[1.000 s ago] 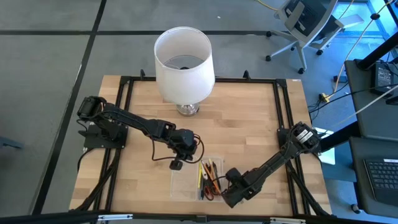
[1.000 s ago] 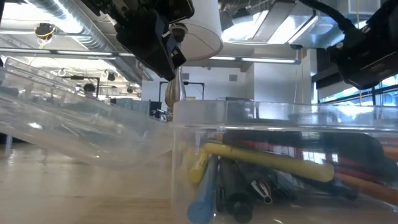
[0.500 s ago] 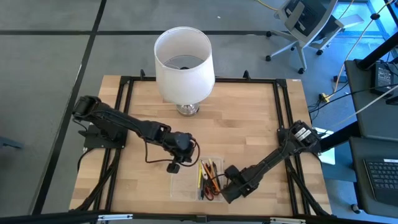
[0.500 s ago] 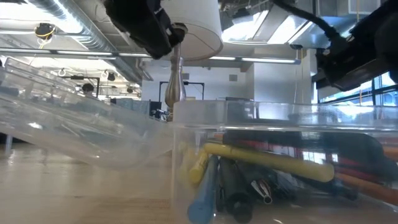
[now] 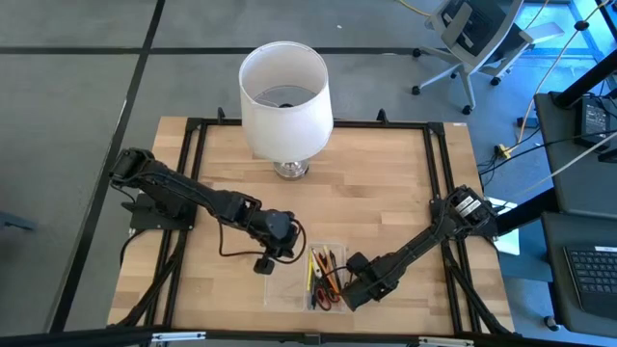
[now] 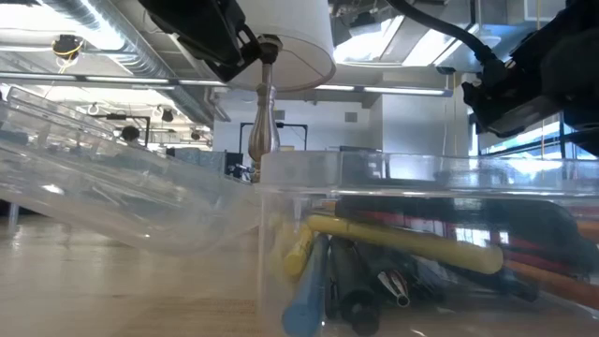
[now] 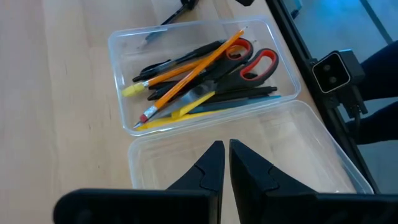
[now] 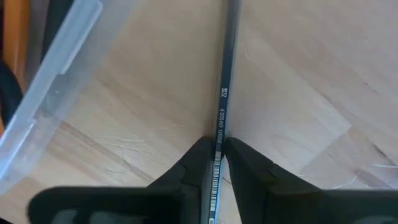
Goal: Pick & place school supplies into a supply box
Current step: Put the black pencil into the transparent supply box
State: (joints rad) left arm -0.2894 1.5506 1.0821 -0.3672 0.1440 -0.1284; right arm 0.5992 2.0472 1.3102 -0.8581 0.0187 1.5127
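The clear supply box point(image 7: 124, 46) stands near the table's front edge and holds several pens and pencils point(image 7: 186, 78) and the red-handled scissors point(image 7: 252, 62). Its clear lid point(image 7: 298, 143) lies open beside it, on the table's left side. My left gripper point(image 7: 222, 158) hangs shut and empty above the lid point(image 5: 262, 262). My right gripper point(image 8: 214, 155) points down at the table just right of the box point(image 5: 352, 294), shut on a dark pencil point(image 8: 225, 81). My right gripper pinches the dark pencil's shaft point(image 8: 219, 134) between its two fingers, coming from above and pointing down. The pencil runs on past the fingertips, alongside the box's clear wall point(image 8: 50, 93). Whether it rests on the wood or is lifted, I cannot tell.
A tall lamp with a white cylindrical shade point(image 5: 284, 92) stands at the table's far middle. A black frame point(image 5: 443, 193) runs around the wooden top. Bare wood lies between the lamp and the box.
My left gripper has shifted slightly toward the table's near edge and risen a little, staying shut. My right gripper has shifted slightly toward the far edge beside the box.
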